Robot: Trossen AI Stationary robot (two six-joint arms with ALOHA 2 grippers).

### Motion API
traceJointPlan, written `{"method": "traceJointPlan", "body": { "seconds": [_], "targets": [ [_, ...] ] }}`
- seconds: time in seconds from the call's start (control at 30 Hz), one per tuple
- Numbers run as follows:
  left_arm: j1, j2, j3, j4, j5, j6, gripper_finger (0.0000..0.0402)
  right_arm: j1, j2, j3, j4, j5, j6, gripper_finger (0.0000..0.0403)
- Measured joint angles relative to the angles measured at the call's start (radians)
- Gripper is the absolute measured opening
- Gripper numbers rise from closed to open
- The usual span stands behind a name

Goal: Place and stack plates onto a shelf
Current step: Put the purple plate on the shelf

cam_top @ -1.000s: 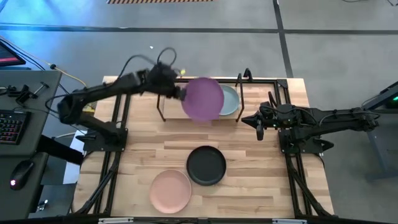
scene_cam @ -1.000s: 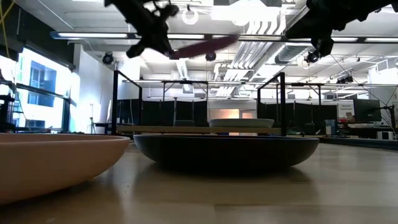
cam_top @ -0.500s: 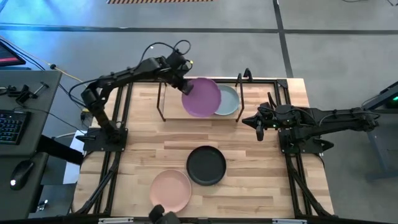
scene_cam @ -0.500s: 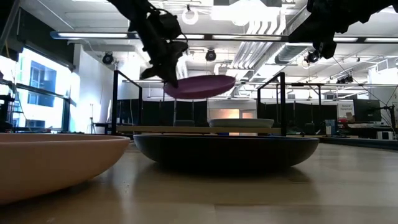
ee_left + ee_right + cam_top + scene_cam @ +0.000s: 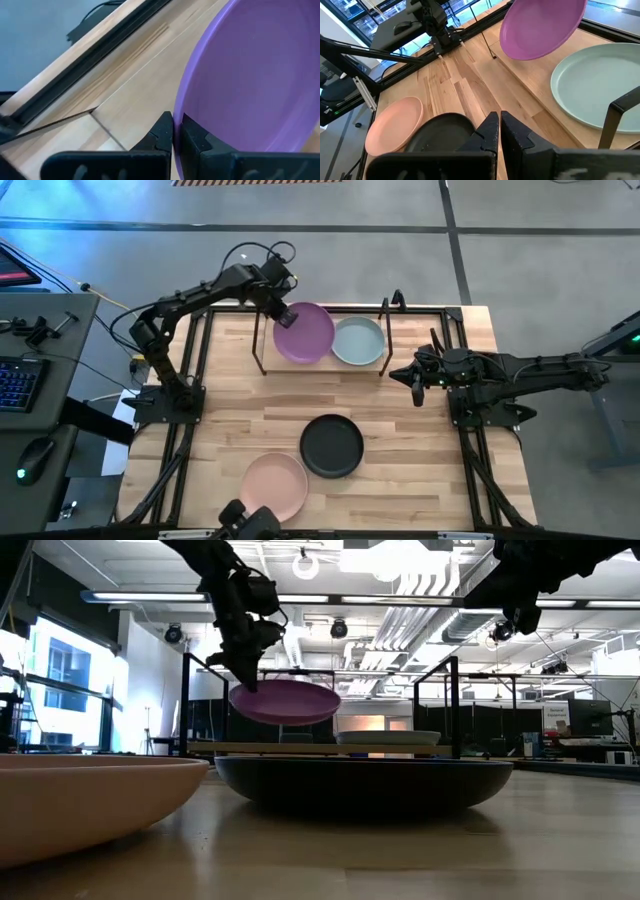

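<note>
My left gripper [image 5: 283, 314] is shut on the purple plate [image 5: 305, 333], which hangs above the left half of the shelf [image 5: 320, 367], clear of its wooden board [image 5: 260, 748]. The pale blue-green plate [image 5: 358, 340] lies flat on the shelf's right half. The black plate [image 5: 332, 446] and the pale pink plate [image 5: 274, 487] rest flat on the table near its near edge. My right gripper [image 5: 417, 385] is shut and waits over the table to the right of the shelf, touching nothing. My left gripper pinches the purple plate's rim [image 5: 177, 107] on the plate's far-left side, one finger [image 5: 194, 137] inside the dish and one [image 5: 161, 134] outside it. The fingers [image 5: 243, 668] come from above, slanting down. The plate [image 5: 285, 702] is lifted clear and tilts slightly.
A black metal frame [image 5: 440, 310] runs around the table's far part and sides. The shelf's thin black legs [image 5: 385, 340] stand at its ends. Bare wooden table [image 5: 250, 410] lies between the shelf and the two near plates. A dark object [image 5: 250, 521] shows at the near edge.
My left gripper has come down and moved toward the table's left, carrying the purple plate. The plate has dropped from high over the shelf's middle to just above its left half, and it still tilts slightly.
</note>
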Motion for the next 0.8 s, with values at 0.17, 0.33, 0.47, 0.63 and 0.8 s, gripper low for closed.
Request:
{"method": "traceJointPlan", "body": {
  "seconds": [0.17, 0.33, 0.47, 0.63, 0.8],
  "targets": [
    [-0.012, 0.000, 0.000, -0.031, -0.062, 0.001, 0.0000, 0.000, 0.000, 0.000, 0.000, 0.031, 0.000, 0.0000],
    [-0.020, 0.000, 0.000, -0.039, -0.091, -0.001, 0.0000, 0.000, 0.000, 0.000, 0.000, 0.033, 0.000, 0.0000],
    [-0.021, 0.000, 0.000, -0.048, -0.091, -0.009, 0.0001, 0.000, 0.000, 0.000, 0.001, 0.033, 0.000, 0.0000],
    [-0.020, 0.003, -0.001, -0.054, -0.092, -0.009, 0.0008, 0.000, 0.000, 0.000, 0.001, 0.033, 0.000, 0.0000],
    [-0.022, 0.045, -0.001, -0.047, -0.084, -0.019, 0.0012, 0.000, 0.000, 0.000, 0.001, 0.033, 0.000, 0.0000]
  ]
}}
